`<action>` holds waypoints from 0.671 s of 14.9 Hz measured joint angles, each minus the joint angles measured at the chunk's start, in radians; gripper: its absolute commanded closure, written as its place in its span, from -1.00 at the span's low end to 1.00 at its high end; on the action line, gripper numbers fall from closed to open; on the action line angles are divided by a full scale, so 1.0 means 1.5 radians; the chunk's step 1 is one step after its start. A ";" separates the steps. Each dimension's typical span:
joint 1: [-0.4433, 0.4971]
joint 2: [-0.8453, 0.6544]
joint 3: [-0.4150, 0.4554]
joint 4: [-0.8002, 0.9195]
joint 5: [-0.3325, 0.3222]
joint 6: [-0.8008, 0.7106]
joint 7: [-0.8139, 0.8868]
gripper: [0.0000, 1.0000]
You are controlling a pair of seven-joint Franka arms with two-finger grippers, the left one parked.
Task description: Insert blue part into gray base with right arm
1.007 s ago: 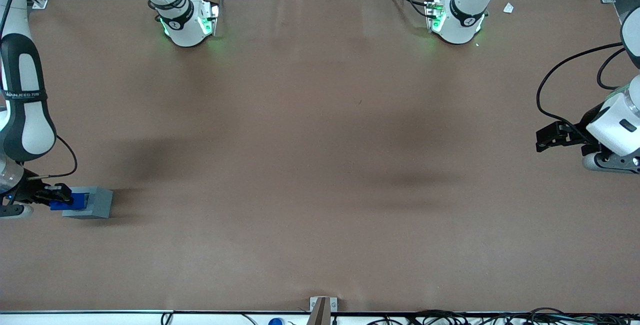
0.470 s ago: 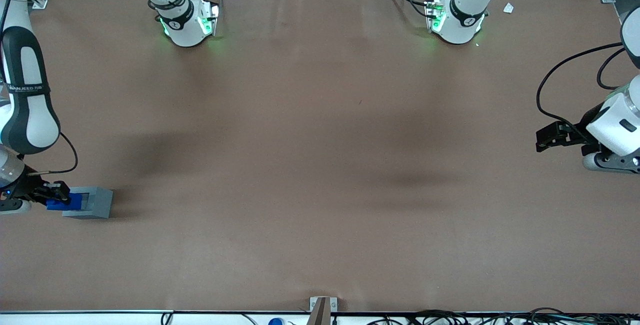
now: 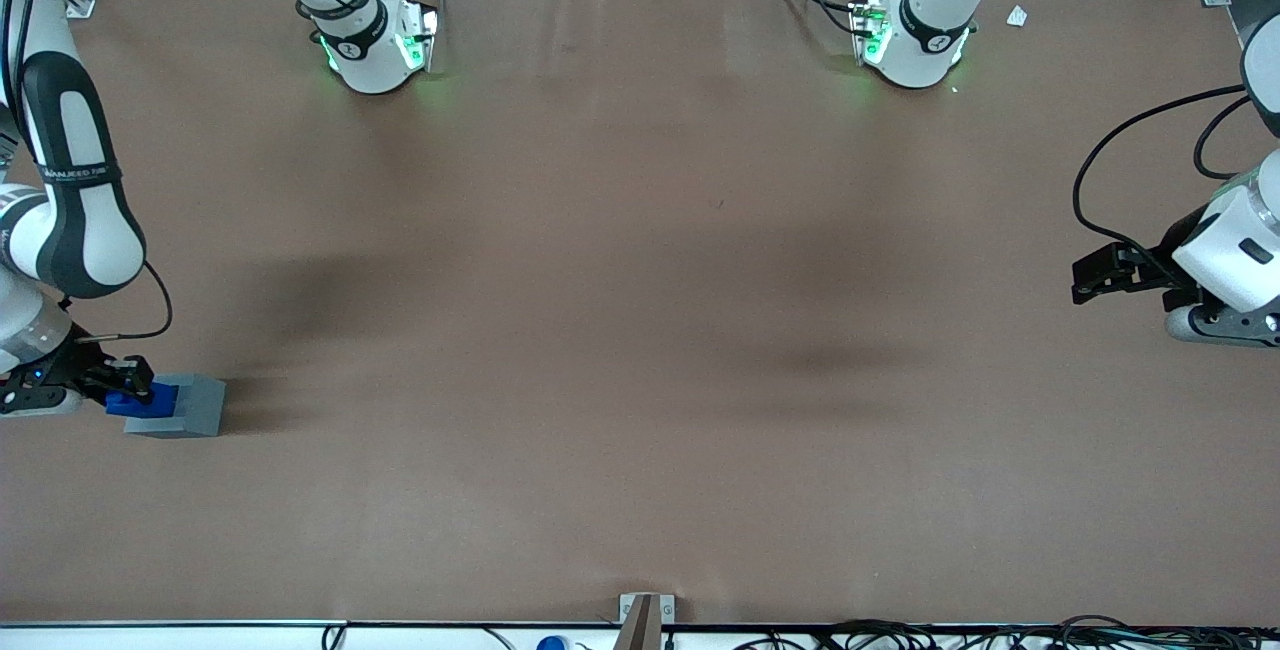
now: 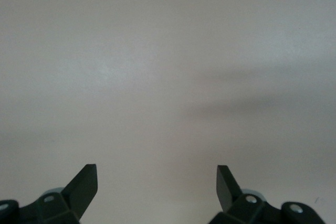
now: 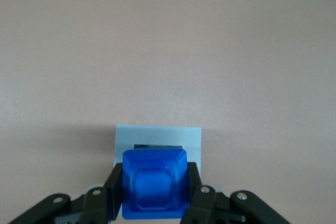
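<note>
At the working arm's end of the table, the right arm's pincer (image 5: 153, 203) clamps the blue part (image 5: 154, 183) just above the gray base (image 5: 157, 136), insertion seemingly not yet complete.

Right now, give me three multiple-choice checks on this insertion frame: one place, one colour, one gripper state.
1. Where is the gray base?
A. At the working arm's end of the table
B. Mid-table
C. At the parked arm's end

2. What colour is the part in the gripper?
A. Red
B. Blue
C. Green

3. What state is the gripper in?
A. Open and holding nothing
B. Shut on the gray base
C. Shut on the blue part

Answers: 1 A, the front view shows the base beside the working right arm. 2 B, the block is bright blue in both views. 3 C, the wrist view shows the fingers pressed against both sides of the part, above the base.
</note>
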 measured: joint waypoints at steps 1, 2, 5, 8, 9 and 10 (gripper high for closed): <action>0.000 -0.002 0.001 -0.001 0.000 0.001 0.000 1.00; 0.000 -0.006 0.003 -0.002 0.000 0.003 0.000 1.00; 0.000 -0.023 0.006 -0.004 0.017 0.003 0.001 1.00; 0.000 -0.030 0.006 -0.008 0.033 0.002 0.001 1.00; 0.000 -0.030 0.006 -0.010 0.041 0.002 0.001 1.00; 0.000 -0.030 0.006 -0.011 0.044 0.002 0.001 1.00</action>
